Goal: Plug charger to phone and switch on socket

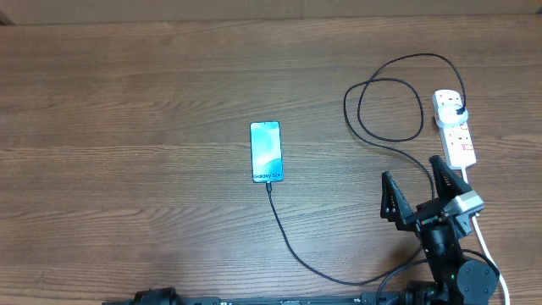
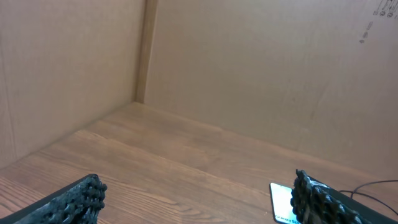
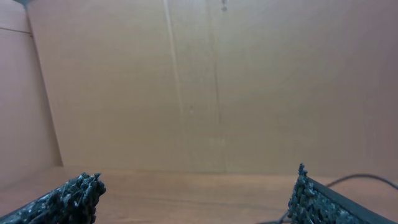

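The phone [image 1: 265,151] lies face up mid-table with its screen lit. It also shows in the left wrist view [image 2: 281,200]. The charger cable [image 1: 288,241] has its tip in the phone's near end. It runs to the front edge, then loops up to a black plug [image 1: 458,111] seated in the white socket strip [image 1: 457,140] at the right. My right gripper [image 1: 412,171] is open and empty just in front of and left of the socket; its fingers [image 3: 196,193] are wide apart. My left gripper [image 2: 196,193] is open and empty, high over the table.
The socket's thick white cord [image 1: 487,246] runs down past the right arm to the front edge. Cardboard walls [image 3: 217,81] stand behind and to the left of the table. The cable's loop [image 1: 389,110] lies left of the socket.
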Controlling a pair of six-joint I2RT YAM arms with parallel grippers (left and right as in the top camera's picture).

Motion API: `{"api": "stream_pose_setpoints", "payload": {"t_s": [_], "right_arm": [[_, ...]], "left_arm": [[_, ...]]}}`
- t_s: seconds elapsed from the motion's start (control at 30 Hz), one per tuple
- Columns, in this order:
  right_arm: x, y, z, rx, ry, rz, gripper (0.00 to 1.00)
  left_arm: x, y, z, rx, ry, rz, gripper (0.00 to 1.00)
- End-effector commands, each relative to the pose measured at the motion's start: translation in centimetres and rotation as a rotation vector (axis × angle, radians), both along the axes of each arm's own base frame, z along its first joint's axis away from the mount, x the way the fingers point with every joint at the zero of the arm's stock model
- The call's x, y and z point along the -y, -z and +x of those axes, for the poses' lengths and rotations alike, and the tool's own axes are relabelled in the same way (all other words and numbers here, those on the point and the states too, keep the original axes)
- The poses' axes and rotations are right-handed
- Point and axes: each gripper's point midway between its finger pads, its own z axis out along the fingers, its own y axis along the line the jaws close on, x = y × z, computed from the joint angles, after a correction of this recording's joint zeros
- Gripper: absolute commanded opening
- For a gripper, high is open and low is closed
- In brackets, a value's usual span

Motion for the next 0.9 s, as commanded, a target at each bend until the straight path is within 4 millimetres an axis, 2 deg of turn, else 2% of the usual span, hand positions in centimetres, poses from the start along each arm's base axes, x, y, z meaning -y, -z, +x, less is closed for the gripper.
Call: {"api": "stream_pose_setpoints", "payload": {"t_s": [0.0,0.23,0.5,0.73,0.8,0.87], "right_arm": [[0.5,0.7,0.3,-0.009,0.031,0.019,1.0],[1.7,2.0,1.0,-0.033,0.099,0.039,1.0],[2.0,3.5,1.4,-0.071,0.12,0.039,1.0],[1.9,7.8,1.9,-0.25,0.119,0.039,1.0],[1.9,8.6,1.9,-0.284,0.119,0.039,1.0],[1.9,8.6,1.9,-0.284,0.121,0.035,1.0]], "left_arm": [[-0.1,0.1,-0.3,0.014,-0.013,-0.012,1.0],[-0.1,0.1,-0.3,0.014,-0.013,-0.012,1.0],[-0.1,0.1,-0.3,0.014,-0.013,-0.012,1.0],[-0.1,0.1,-0.3,0.014,-0.013,-0.012,1.0],[-0.1,0.1,-0.3,0.014,-0.013,-0.012,1.0],[-0.1,0.1,-0.3,0.014,-0.013,-0.012,1.0]]}}
